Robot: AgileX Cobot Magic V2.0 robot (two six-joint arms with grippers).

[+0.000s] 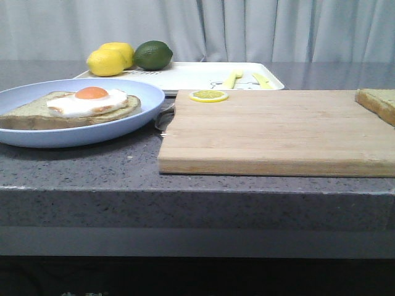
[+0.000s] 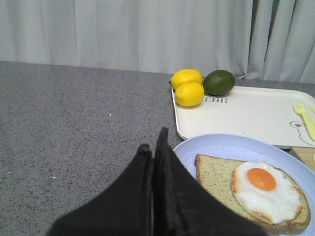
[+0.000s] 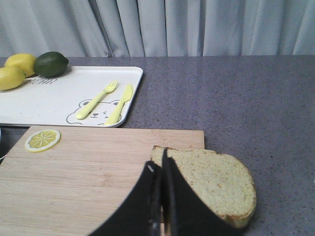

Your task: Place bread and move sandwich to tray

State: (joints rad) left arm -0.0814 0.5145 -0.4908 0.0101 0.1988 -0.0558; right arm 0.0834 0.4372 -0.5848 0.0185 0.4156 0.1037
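- A grey speckled worktop (image 1: 74, 166) fills the front view, with pale curtains (image 1: 259, 28) behind it.
- A wooden cutting board (image 1: 278, 132) lies at centre right, a lemon slice (image 1: 208, 95) at its upper left corner.
- The white tray (image 1: 191, 77) sits behind the board, at upper centre, carrying two lemons (image 1: 110, 59), an avocado (image 1: 153, 55), and a yellow fork (image 3: 97, 100) and knife (image 3: 120, 103).
- A light-blue plate (image 1: 80, 132) at left holds the sandwich (image 1: 71, 106), bread topped with a fried egg.
- The bread (image 3: 216, 182) lies at the board's right edge.
- Left gripper (image 2: 153, 147): jaws closed, empty, beside the plate.
- Right gripper (image 3: 157, 167): jaws closed, empty, in front of the bread.
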